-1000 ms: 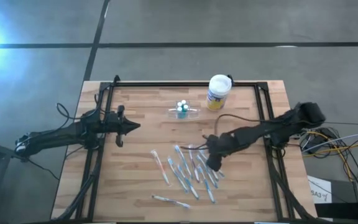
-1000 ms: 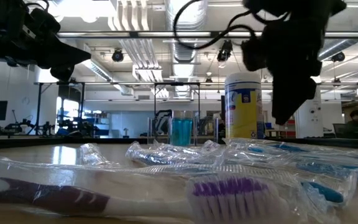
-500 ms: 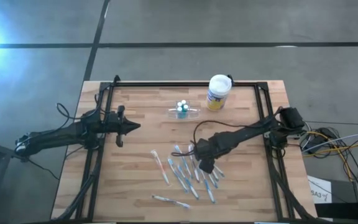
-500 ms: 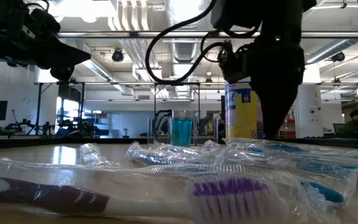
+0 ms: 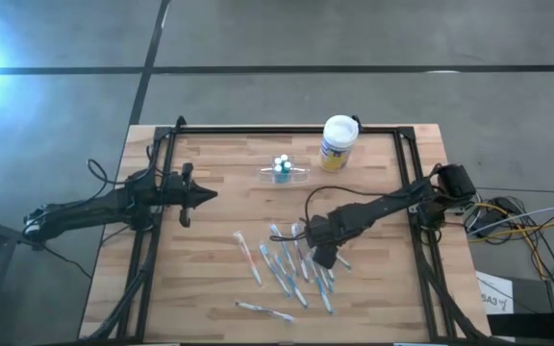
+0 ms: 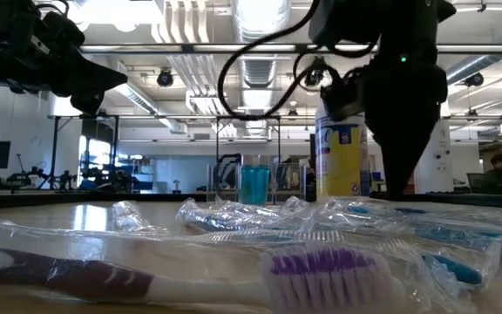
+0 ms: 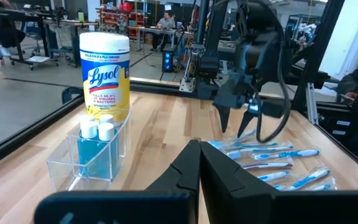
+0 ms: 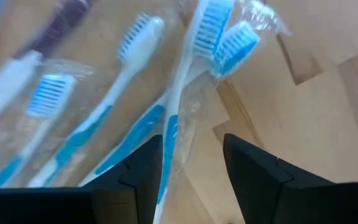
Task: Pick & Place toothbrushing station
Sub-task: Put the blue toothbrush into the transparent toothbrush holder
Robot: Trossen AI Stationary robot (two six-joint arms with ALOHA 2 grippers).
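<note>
The toothbrushing station, a small clear plastic holder (image 5: 285,173) with blue bottles in it, stands on the far middle of the table; it also shows in the left wrist view (image 7: 92,155). My right gripper (image 5: 323,254) is open and points down into a pile of wrapped toothbrushes (image 5: 296,264). Its fingers stand on either side of a blue-and-white wrapped toothbrush (image 8: 178,134). My left gripper (image 5: 200,195) is shut and empty, and waits above the table's left part. My right gripper comes from above onto the wrapped toothbrush's handle (image 8: 169,149), with one finger on each side and the fingers across it. The fingertips are in view, but I cannot tell whether they touch it. The toothbrush lies flat on the table.
A white-lidded canister with a yellow label (image 5: 339,142) stands just right of the holder. Several wrapped toothbrushes lie spread over the near middle, one apart near the front edge (image 5: 265,310). A black frame (image 5: 287,131) runs round the table.
My right gripper has gone down onto the toothbrush pile and a little toward the table's left, then back a touch to the right. The holder, the canister and the toothbrushes have stayed where they were.
</note>
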